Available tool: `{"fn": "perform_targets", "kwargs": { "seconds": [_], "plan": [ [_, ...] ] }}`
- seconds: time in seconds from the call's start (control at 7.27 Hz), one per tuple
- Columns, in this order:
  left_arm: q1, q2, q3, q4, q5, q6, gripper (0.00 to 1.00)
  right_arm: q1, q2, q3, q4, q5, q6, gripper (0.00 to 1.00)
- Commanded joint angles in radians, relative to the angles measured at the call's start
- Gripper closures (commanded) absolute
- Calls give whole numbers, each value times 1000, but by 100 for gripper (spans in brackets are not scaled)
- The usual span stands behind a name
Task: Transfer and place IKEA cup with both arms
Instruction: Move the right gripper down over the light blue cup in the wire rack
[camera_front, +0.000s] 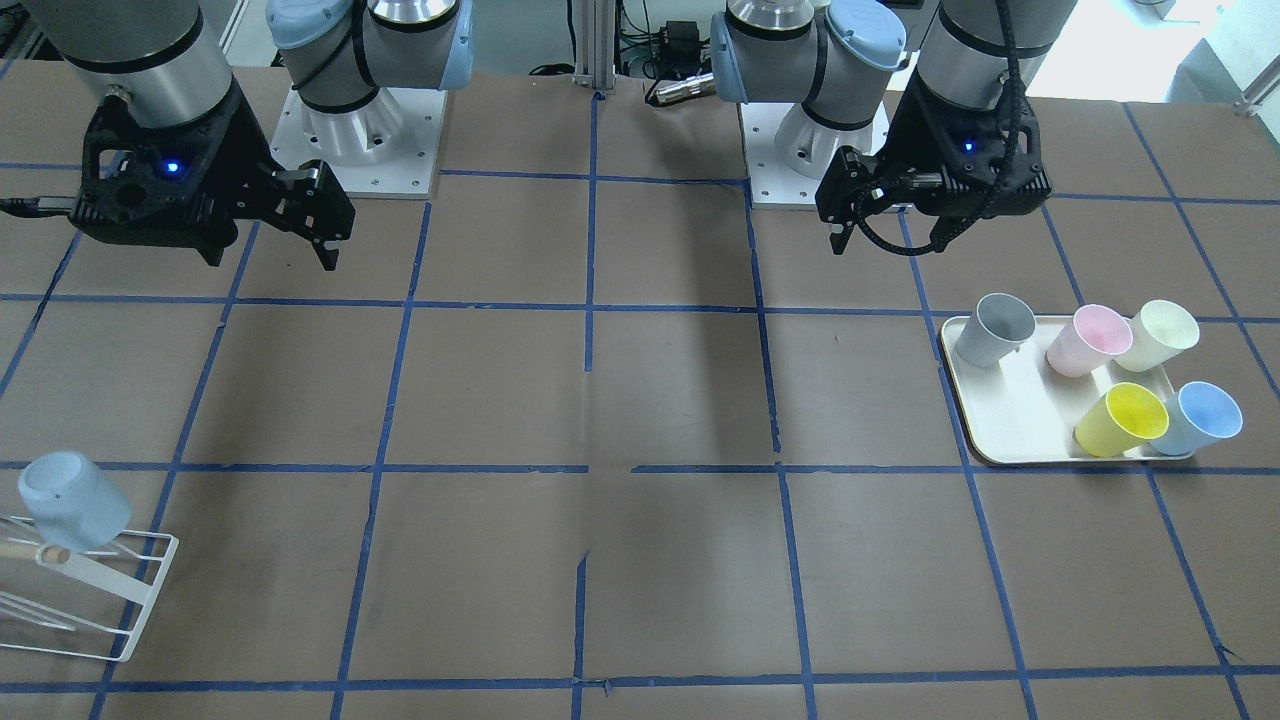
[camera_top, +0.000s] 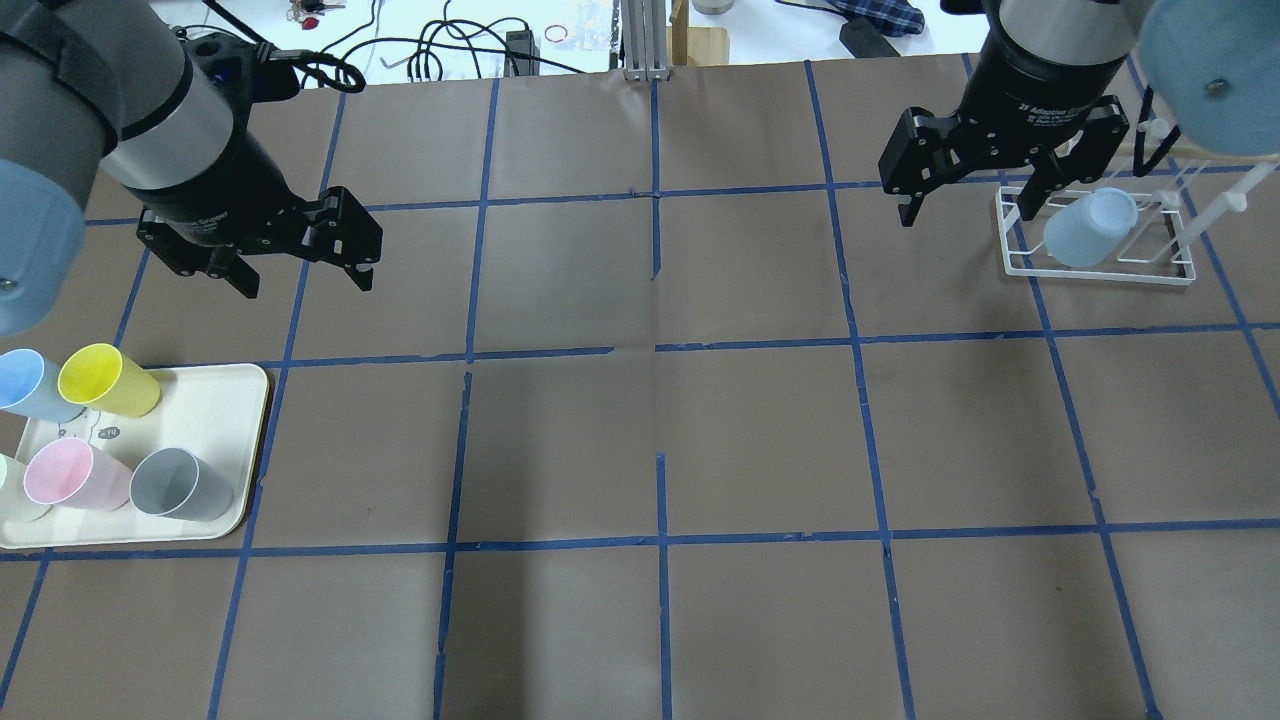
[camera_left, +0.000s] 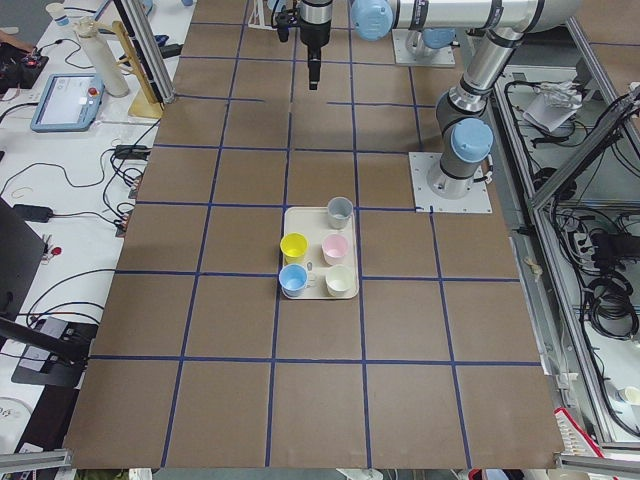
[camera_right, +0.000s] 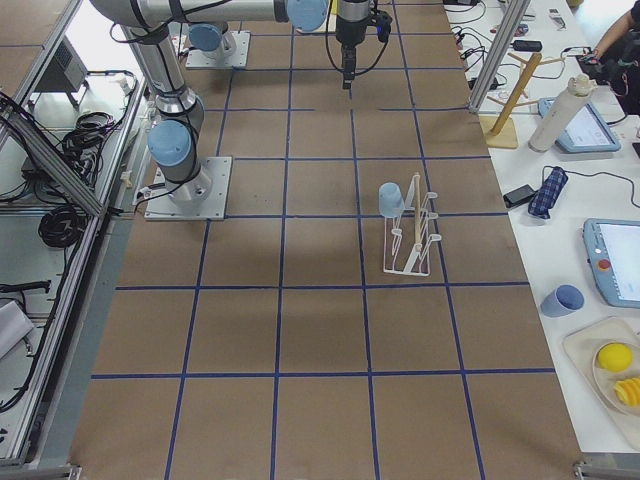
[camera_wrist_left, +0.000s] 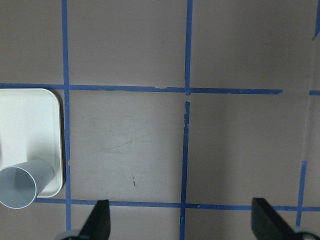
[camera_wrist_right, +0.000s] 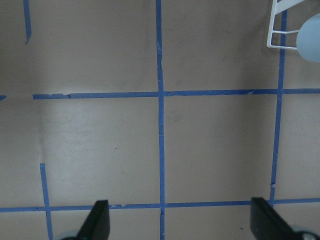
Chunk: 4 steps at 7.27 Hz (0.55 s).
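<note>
A pale-blue IKEA cup hangs mouth-down on a white wire rack at the far right; it also shows in the front view and at the edge of the right wrist view. An identical-looking blue cup stands at the far edge of a cream tray on the left. My left gripper is open and empty, above the table just beyond the tray. My right gripper is open and empty, just left of the rack. Both wrist views show wide-apart fingers over bare table.
The tray also holds a yellow cup, a pink cup, a grey cup and a whitish cup. Brown paper with blue tape grid lines covers the table. The arm bases stand at the table's robot side.
</note>
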Motion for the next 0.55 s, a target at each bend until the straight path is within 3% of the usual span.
{"fn": "perform_targets", "kwargs": {
  "seconds": [0.0,0.41],
  "plan": [
    [0,1,-3,0,1,0,0,6,2,4,-6,3,-2,0],
    [0,1,-3,0,1,0,0,-3,13,1,-35,0,-18,0]
  ]
}}
